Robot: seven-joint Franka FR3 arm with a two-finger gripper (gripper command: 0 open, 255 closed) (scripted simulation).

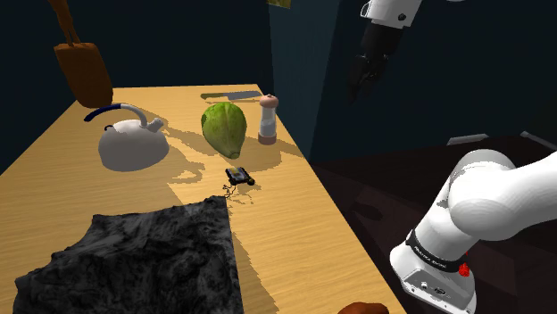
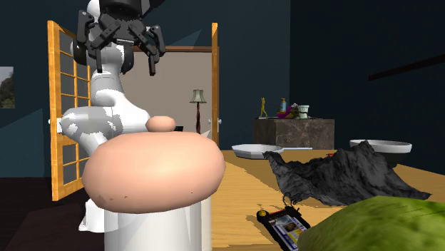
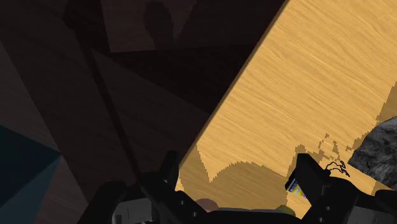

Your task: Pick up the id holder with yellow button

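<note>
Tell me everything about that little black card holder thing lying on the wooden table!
The small black id holder is a flat rectangular frame with a printed card inside, showing a blue band and what looks like a small picture. A tiny yellow button sits at one end, and a thin black cord curls beside it. It lies flat, face up, on the light wooden table, and only the table touches it.

One wooden table (image 1: 295, 214) carries one white kettle (image 1: 132, 143), one green cabbage (image 1: 224, 127), one grinder (image 1: 268, 119), one id holder (image 1: 238, 177), one dark crumpled cloth (image 1: 134, 259) and one grey cleaver (image 1: 230, 95). The second exterior view shows two white dishes, a handled pan (image 2: 253, 150) and a shallow bowl (image 2: 380, 145), and one lamp (image 2: 198, 96).
</note>
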